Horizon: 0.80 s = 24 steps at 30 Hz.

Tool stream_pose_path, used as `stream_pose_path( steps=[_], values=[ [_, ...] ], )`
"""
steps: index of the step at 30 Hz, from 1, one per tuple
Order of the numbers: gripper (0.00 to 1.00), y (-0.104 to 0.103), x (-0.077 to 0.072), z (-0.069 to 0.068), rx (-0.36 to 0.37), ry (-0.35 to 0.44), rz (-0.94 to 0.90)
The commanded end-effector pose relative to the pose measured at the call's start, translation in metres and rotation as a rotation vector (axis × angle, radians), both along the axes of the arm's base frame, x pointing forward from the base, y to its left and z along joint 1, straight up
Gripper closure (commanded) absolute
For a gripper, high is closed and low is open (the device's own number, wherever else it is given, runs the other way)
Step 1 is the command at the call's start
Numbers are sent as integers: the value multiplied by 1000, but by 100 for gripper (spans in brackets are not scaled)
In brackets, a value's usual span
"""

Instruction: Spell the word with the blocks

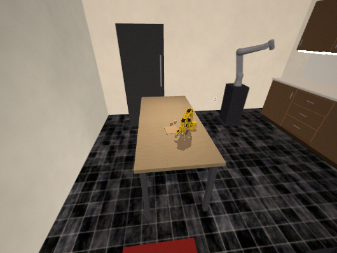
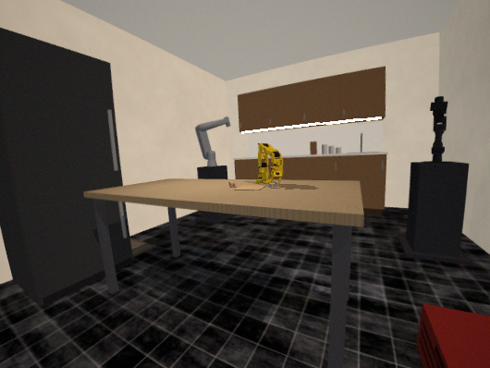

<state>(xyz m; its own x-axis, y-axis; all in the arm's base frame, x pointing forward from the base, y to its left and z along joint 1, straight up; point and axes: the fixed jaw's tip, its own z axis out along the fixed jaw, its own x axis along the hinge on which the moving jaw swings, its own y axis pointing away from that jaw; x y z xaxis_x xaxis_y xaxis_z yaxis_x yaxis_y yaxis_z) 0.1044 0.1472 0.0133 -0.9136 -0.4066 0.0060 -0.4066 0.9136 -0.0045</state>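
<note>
Your yellow arm (image 1: 187, 121) stands on the wooden surface (image 1: 165, 156), bent down over the edge of the tan mat (image 1: 170, 129) that lies flat just beside it. The pincer (image 1: 180, 133) sits low at the mat's near corner; its fingers stand narrow, but you cannot tell whether they grip a block or nothing, since the tip is too small to make out. Two tiny blocks (image 1: 172, 121) lie off the mat, just beyond its far edge. Their letters are too small to read. From the exterior view the mat (image 2: 248, 188) shows as a thin flat sheet beside the arm (image 2: 269, 167).
</note>
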Motion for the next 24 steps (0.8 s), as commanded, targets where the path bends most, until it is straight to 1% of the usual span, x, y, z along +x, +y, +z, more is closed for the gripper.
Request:
stream_pose_path(
  steps=[1, 8, 19, 24],
  values=[
    [84, 5, 6, 9, 48, -36, 0],
    [87, 4, 7, 9, 48, -37, 0],
    [87, 3, 7, 9, 48, -37, 0],
    [93, 3, 7, 9, 48, -37, 0]
  ],
)
